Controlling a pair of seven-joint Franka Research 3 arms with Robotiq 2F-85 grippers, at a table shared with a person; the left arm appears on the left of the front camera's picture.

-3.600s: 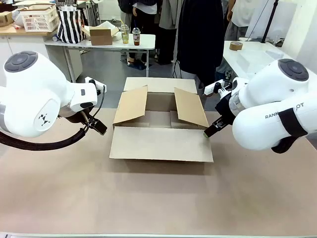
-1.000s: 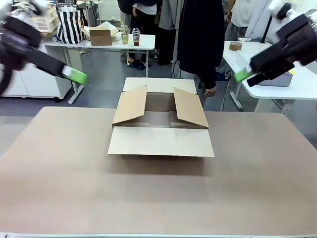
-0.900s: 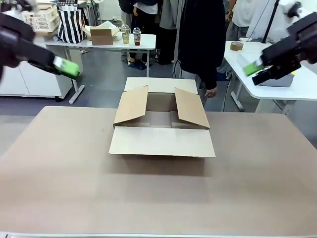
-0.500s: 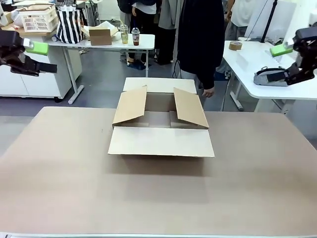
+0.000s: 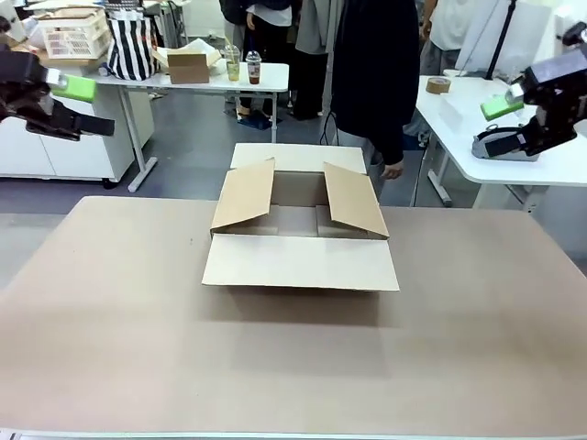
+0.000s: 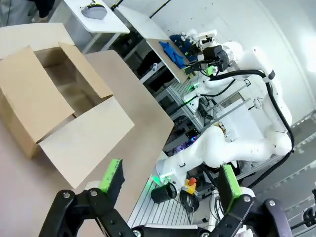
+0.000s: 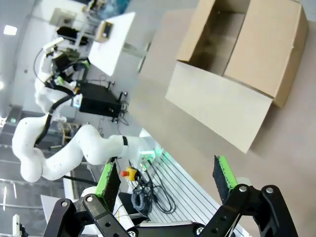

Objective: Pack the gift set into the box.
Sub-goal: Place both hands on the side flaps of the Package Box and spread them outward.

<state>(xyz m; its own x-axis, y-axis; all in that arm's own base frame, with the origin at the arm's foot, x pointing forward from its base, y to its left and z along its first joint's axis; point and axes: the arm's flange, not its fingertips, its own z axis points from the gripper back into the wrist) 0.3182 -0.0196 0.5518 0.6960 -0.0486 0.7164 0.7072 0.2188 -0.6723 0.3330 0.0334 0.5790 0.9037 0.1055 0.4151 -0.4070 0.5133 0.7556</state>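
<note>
Left gripper (image 5: 84, 107) and right gripper (image 5: 503, 126) hang high, fingers spread wide, gripping nothing. The box (image 5: 298, 262) sits near the table's (image 5: 138, 353) far edge, flaps open, bare cardboard inside.

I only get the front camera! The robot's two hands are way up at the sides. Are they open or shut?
Observer: The left wrist camera looks right along the left gripper, black with green pads. It is wide open and holds nothing.
Operator: And the other one?
Observer: The right gripper is wide open too in its own wrist camera, and it also holds nothing.
Operator: Is anything in the big box yet?
Observer: The wrist cameras look down into the large brown cardboard box from above. Where I can see in, there is only bare cardboard, with no gift set inside.
</note>
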